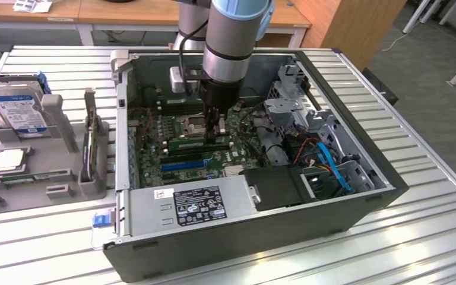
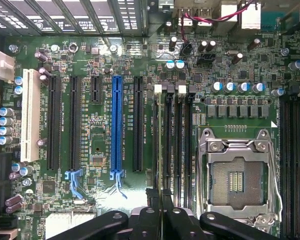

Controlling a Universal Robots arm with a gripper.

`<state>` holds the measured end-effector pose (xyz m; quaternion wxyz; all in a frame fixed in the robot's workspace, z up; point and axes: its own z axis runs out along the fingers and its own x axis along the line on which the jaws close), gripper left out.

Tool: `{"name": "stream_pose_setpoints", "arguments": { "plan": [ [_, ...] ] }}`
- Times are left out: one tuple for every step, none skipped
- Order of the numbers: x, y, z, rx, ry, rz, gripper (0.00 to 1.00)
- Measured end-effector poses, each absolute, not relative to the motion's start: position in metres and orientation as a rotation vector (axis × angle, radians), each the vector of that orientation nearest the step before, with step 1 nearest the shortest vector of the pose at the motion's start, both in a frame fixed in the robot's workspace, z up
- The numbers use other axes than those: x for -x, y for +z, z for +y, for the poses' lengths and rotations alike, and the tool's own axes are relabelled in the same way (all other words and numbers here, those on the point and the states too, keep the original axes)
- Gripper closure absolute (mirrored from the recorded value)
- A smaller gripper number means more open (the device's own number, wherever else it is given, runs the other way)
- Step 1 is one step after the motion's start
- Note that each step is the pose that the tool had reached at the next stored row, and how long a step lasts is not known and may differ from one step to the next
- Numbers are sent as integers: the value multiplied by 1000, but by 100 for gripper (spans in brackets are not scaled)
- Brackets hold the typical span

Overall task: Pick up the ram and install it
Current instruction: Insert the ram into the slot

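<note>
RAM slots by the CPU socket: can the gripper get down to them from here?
Probably yes. The case is open, the gripper, shut on the ram, hangs right over the slots beside the empty CPU socket, and no cable or card crosses them.

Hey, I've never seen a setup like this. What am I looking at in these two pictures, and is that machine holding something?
It's a robot arm ending in a gripper. One picture comes from a camera off to the side. The other comes from a camera on the arm's wrist, facing the motherboard. An open computer case sits on a slatted metal table, beside a grey holder with a hard drive and a CPU chip. The gripper is closed on the ram, a thin green memory stick, at the black slots.
</note>
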<state>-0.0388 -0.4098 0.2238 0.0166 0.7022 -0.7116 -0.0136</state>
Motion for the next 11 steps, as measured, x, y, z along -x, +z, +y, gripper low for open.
{"name": "stream_pose_setpoints", "arguments": {
  "plan": [
    [39,224,-410,-2183,-42,-2212,88],
    [39,224,-410,-2183,-42,-2212,88],
    [39,224,-410,-2183,-42,-2212,88],
    [39,224,-410,-2183,-42,-2212,88],
    [39,224,-410,-2183,-42,-2212,88],
    [39,224,-410,-2183,-42,-2213,88],
    [39,224,-410,-2183,-42,-2212,88],
    [39,224,-410,-2183,-42,-2213,88],
    [38,224,-410,-2183,-42,-2213,88],
    [38,224,-410,-2183,-43,-2212,88],
    [37,224,-410,-2183,-43,-2213,88]
  ]
}}
